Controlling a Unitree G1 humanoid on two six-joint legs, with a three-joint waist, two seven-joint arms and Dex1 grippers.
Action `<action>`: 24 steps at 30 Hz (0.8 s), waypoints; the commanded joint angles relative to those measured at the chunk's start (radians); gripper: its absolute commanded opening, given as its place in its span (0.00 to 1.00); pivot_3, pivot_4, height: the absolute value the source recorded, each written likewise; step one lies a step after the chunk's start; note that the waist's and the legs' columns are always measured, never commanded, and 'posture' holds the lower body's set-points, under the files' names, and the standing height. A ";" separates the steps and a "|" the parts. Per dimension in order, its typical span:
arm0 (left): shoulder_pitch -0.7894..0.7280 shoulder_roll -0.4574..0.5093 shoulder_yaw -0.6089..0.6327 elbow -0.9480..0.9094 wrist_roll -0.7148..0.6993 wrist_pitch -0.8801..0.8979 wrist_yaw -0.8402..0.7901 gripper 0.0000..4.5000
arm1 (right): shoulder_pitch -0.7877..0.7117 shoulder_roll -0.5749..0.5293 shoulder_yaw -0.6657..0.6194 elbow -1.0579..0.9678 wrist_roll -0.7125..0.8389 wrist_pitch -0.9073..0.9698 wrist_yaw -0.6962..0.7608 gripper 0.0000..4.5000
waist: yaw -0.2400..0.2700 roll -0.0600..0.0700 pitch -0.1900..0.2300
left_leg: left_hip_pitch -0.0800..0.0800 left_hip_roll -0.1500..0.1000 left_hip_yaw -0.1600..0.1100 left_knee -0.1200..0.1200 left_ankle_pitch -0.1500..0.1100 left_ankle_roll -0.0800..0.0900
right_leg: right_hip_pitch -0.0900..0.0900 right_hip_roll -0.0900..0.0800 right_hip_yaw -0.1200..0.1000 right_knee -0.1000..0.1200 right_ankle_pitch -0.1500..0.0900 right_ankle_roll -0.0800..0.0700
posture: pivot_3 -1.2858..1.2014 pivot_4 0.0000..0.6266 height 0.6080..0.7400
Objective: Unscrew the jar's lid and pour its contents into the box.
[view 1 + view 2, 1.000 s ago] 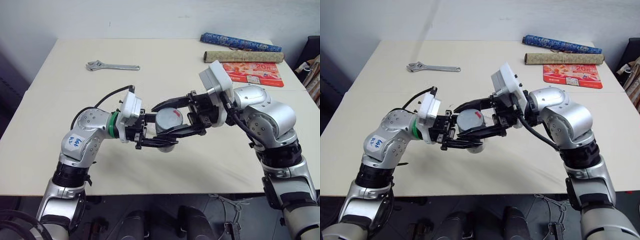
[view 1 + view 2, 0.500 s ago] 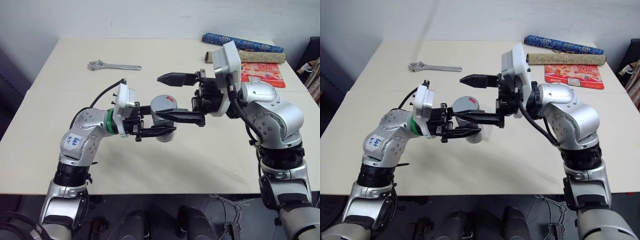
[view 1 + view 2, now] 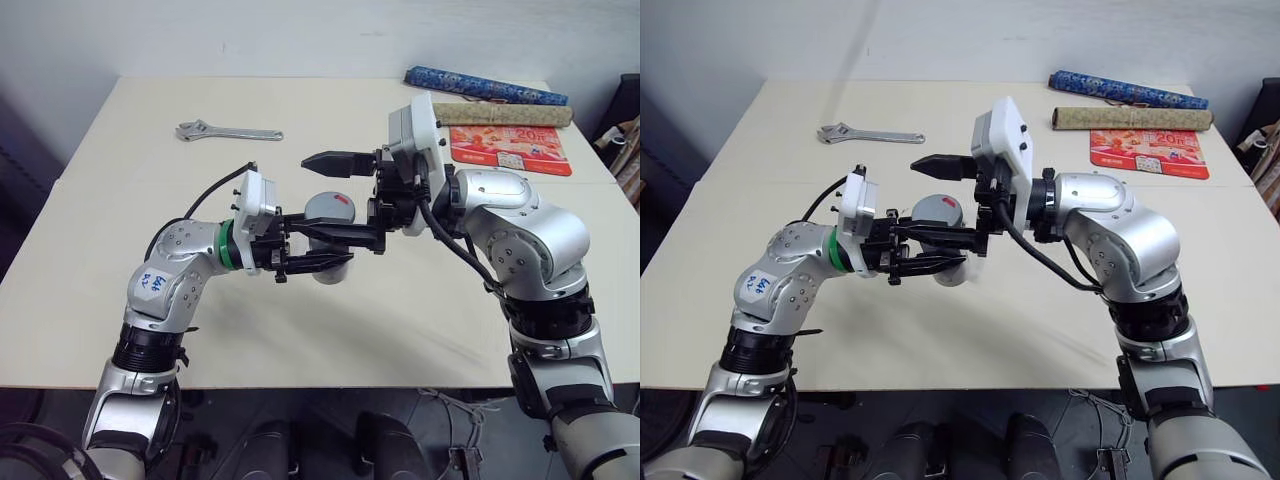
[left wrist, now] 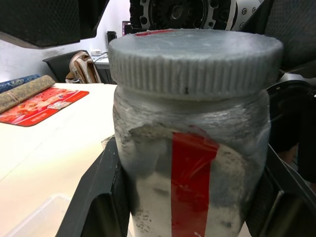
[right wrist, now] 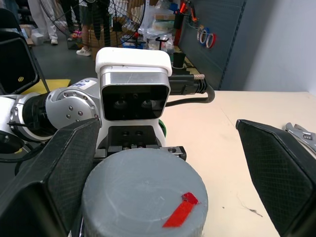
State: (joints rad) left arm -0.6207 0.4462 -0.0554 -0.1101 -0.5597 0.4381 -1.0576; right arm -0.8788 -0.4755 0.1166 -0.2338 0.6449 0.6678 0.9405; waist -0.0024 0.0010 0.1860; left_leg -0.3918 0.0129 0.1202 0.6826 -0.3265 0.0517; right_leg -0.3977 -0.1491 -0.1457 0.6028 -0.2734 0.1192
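The whitish jar (image 4: 190, 168) with a red stripe is held above the table, and my left gripper (image 3: 322, 241) is shut on its body. The grey lid (image 5: 144, 191), with a small red mark, sits on the jar (image 3: 327, 222). My right gripper (image 3: 322, 195) comes in from the right and stands open. Its two fingers (image 5: 53, 170) stand on either side of the lid, apart from it. A corner of the clear box (image 4: 30, 219) lies on the table under the jar. The contents are hidden behind the jar's frosted wall.
A silver wrench (image 3: 228, 131) lies at the table's far left. At the far right lie a blue patterned roll (image 3: 485, 85), a tan roll (image 3: 512, 113) and a red card (image 3: 512, 148). The table's front edge (image 3: 330, 378) runs just below the arms.
My right gripper, which was shut on the lid, has let go and opened wide, its wrist has turned back, and it has shifted a little left. The left gripper still holds the jar.
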 commanded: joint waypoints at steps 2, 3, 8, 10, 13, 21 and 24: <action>0.006 -0.002 -0.014 -0.056 -0.003 -0.013 -0.009 0.51 | -0.007 -0.009 -0.028 0.013 -0.021 -0.021 -0.008 0.99 | -0.001 0.000 0.000 | 0.000 0.000 0.000 0.000 0.000 0.000 | 0.000 0.000 0.000 0.000 0.000 0.000 | 0.52 0.24 1.00; 0.007 -0.001 -0.015 -0.057 -0.002 -0.015 -0.009 0.51 | -0.005 -0.014 -0.032 0.019 -0.023 -0.025 -0.004 0.99 | -0.001 0.000 0.000 | 0.000 0.000 0.000 0.000 0.000 0.000 | 0.000 0.000 0.000 0.000 0.000 0.000 | 0.52 0.24 1.00; 0.010 -0.001 -0.015 -0.055 0.001 -0.022 -0.013 0.51 | 0.018 -0.054 -0.059 0.087 -0.048 -0.076 0.048 0.99 | 0.000 0.000 0.000 | 0.000 0.000 0.000 0.000 0.000 0.000 | 0.000 0.000 0.000 0.000 0.000 0.000 | 0.52 0.24 1.00; 0.009 0.000 -0.015 -0.053 0.003 -0.026 -0.014 0.51 | 0.031 -0.074 -0.071 0.115 -0.052 -0.097 0.068 0.99 | 0.000 0.000 0.000 | 0.000 0.000 0.000 0.000 0.000 0.000 | 0.000 0.000 0.000 0.000 0.000 0.000 | 0.52 0.24 1.00; 0.009 -0.002 -0.014 -0.051 0.008 -0.029 -0.014 0.51 | 0.054 -0.094 -0.085 0.132 -0.043 -0.118 0.093 0.99 | 0.000 0.000 0.000 | 0.000 0.000 0.000 0.000 0.000 0.000 | 0.000 0.000 0.000 0.000 0.000 0.000 | 0.52 0.24 1.00; 0.011 -0.004 -0.010 -0.054 0.012 -0.027 -0.009 0.51 | 0.111 -0.120 -0.137 0.111 0.017 -0.106 0.130 0.99 | 0.001 0.000 0.000 | 0.000 0.000 0.000 0.000 0.000 0.000 | 0.000 0.000 0.000 0.000 0.000 0.000 | 0.52 0.24 1.00; 0.014 -0.003 -0.008 -0.058 0.014 -0.026 -0.008 0.51 | 0.131 -0.136 -0.156 0.099 0.035 -0.098 0.140 0.99 | 0.002 0.000 0.000 | 0.000 0.000 0.000 0.000 0.000 0.001 | 0.000 0.000 0.000 0.000 0.000 0.000 | 0.52 0.24 1.00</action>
State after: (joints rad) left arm -0.6007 0.4467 -0.0694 -0.1099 -0.5191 0.4362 -1.0532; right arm -0.7540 -0.5962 -0.0166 -0.1134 0.6688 0.5650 1.0793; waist -0.0004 0.0009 0.1861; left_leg -0.3918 0.0126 0.1204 0.6826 -0.3263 0.0522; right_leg -0.3973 -0.1494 -0.1455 0.6024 -0.2734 0.1193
